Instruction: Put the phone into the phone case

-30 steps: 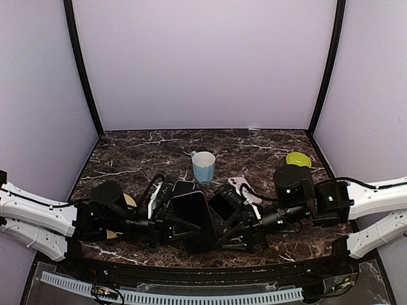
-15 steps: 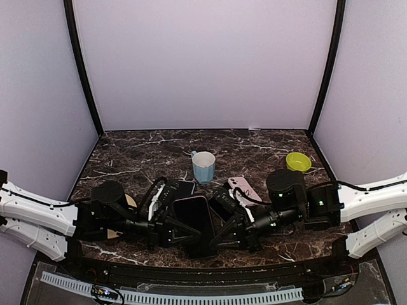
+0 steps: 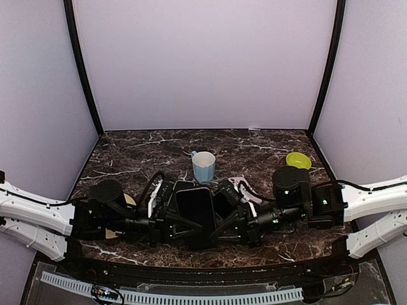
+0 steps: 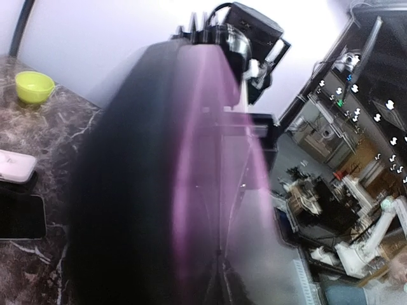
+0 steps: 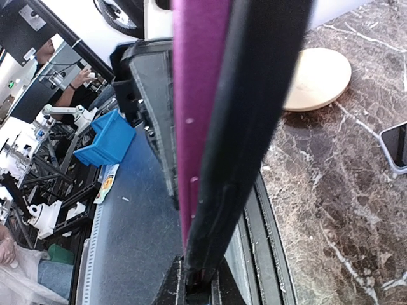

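A purple phone (image 3: 194, 206) pressed against a black phone case (image 5: 254, 121) is held up on edge between my two grippers, above the table's near middle. My left gripper (image 3: 166, 225) is shut on its left edge; in the left wrist view the blurred black and purple slab (image 4: 191, 178) fills the frame. My right gripper (image 3: 222, 230) is shut on its right edge. In the right wrist view its fingers (image 5: 181, 286) clamp the black case with the purple phone (image 5: 194, 95) lying against it. I cannot tell how fully the phone sits in the case.
A blue cup (image 3: 203, 166) stands behind the grippers. A green bowl (image 3: 297, 160) is at the back right. A white case (image 3: 245, 187) and a dark phone (image 3: 224, 204) lie on the marble. A beige disc (image 5: 317, 76) lies at the left.
The held phone and case have tipped more upright and shifted slightly away from the near edge. The left gripper has stayed shut on them, and the right gripper has closed on them.
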Controlling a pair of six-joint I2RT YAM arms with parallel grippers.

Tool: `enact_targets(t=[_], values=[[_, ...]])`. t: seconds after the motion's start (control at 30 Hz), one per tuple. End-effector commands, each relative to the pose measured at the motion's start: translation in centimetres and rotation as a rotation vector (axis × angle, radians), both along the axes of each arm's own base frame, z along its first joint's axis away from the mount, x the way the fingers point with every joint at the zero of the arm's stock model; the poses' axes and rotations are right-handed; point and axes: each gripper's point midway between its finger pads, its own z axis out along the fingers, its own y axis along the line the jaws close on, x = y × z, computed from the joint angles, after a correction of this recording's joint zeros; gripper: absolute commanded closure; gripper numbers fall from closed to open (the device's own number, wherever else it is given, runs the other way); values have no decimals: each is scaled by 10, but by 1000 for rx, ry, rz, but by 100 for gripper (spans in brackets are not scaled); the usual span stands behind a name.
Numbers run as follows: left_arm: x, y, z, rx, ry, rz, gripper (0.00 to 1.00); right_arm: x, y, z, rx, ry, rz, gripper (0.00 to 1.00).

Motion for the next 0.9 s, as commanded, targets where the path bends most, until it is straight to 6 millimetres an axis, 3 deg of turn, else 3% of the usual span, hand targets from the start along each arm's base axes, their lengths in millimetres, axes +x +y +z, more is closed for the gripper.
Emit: enact_targets(t=[0.0, 0.03, 0.1, 0.17, 0.27, 0.4, 0.57, 0.6, 0.7, 0.77, 0.87], values=[[4, 3, 14, -14, -44, 43, 98, -5, 4, 42, 158, -36, 41, 100], [3, 2, 12, -5, -47, 35, 100, -3, 5, 41, 150, -41, 35, 92], [-1, 0, 10, 4, -50, 16, 100, 6, 3, 43, 139, -65, -3, 63], [-6, -3, 7, 17, -56, -7, 100, 18, 0, 51, 155, -87, -45, 51], [-15, -9, 1, 49, -65, -46, 100, 37, -2, 69, 192, -108, -95, 49], [-22, -15, 0, 63, -76, -83, 100, 45, 6, 68, 194, -109, -99, 57], [-22, -16, 3, 50, -83, -83, 100, 35, 14, 60, 183, -72, -23, 84], [-22, -16, 5, 44, -84, -80, 100, 32, 14, 60, 183, -68, -9, 84], [-22, -13, 7, 28, -85, -74, 100, 28, 12, 58, 181, -61, 15, 58], [-22, -12, 9, 18, -86, -70, 100, 27, 11, 56, 178, -58, 12, 57], [-23, -12, 10, 15, -83, -74, 100, 27, 11, 53, 173, -49, 16, 65]])
